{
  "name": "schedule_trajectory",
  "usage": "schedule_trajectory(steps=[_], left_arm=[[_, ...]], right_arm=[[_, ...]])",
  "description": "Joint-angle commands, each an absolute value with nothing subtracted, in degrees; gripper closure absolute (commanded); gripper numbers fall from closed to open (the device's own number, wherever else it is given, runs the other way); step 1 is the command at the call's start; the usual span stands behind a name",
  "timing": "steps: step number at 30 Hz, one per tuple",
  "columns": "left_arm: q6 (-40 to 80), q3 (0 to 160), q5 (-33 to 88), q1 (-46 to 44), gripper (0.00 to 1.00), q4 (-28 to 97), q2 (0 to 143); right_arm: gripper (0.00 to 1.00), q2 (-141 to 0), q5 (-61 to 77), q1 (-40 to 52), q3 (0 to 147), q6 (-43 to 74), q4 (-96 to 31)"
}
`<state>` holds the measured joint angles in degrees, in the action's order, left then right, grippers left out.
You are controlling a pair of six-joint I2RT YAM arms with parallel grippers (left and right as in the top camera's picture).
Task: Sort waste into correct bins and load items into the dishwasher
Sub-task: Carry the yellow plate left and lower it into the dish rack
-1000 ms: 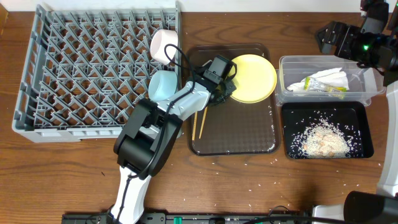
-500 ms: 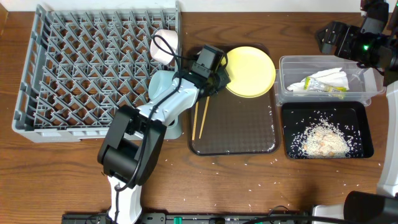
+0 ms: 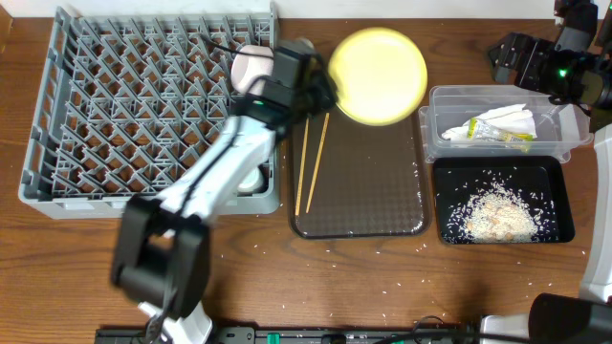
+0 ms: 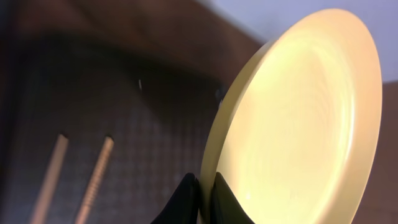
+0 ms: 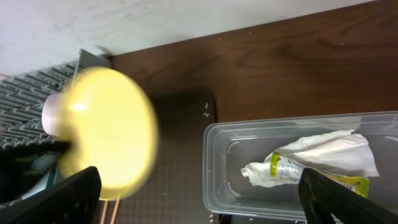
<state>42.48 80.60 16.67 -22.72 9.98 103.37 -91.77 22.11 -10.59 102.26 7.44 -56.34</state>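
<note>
My left gripper (image 3: 322,91) (image 4: 205,186) is shut on the rim of the round yellow plate (image 3: 380,61) (image 4: 298,124), which hangs tilted above the far end of the brown tray. Two wooden chopsticks (image 3: 312,162) (image 4: 93,180) lie on that tray's left side. Just left of the gripper stands the grey dish rack (image 3: 134,105), with a small white cup (image 3: 251,67) at its right edge. My right gripper (image 3: 509,57) (image 5: 199,177) hovers open over the clear tub (image 3: 432,124) (image 5: 217,180), nothing between its fingers. In the tub lie a white napkin (image 3: 505,118) (image 5: 336,152) and a green-and-yellow wrapper (image 3: 512,139) (image 5: 283,167).
The dark brown serving tray (image 3: 368,196) sits between the rack and the bins. A black tray (image 3: 442,205) below the tub holds a heap of rice (image 3: 497,215). Stray rice grains (image 3: 382,287) dot the table near its front edge.
The left gripper has lifted the yellow plate off the brown tray and carried it toward the table's far side, tilting it up. The left arm has swung over the rack. The right arm has stayed put.
</note>
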Motion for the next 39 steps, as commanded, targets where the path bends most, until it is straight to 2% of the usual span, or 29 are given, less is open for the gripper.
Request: schedule_trajectory(steps=[1, 14, 21, 31, 39], left_arm=[[38.09, 80.71, 17.34, -18.09, 0.93, 11.97, 98.24], [28.51, 80.71, 17.32, 0.25, 0.93, 23.14, 89.78], [23.73, 80.68, 13.61, 7.57, 0.93, 23.7, 89.8], [15.05, 80.68, 1.56, 10.7, 0.93, 23.55, 89.86], [14.11, 78.26, -3.95, 10.76, 0.93, 20.1, 89.93]], right_arm=[[0.01, -91.39, 22.35, -10.94, 102.3, 8.1, -56.42], [0.01, -91.39, 22.35, -10.94, 102.3, 8.1, -56.42], [0.01, -91.39, 22.35, -10.94, 102.3, 8.1, -56.42], [0.01, -91.39, 22.35, -10.94, 102.3, 8.1, -56.42], [0.01, -91.39, 22.35, -10.94, 102.3, 8.1, -56.42]])
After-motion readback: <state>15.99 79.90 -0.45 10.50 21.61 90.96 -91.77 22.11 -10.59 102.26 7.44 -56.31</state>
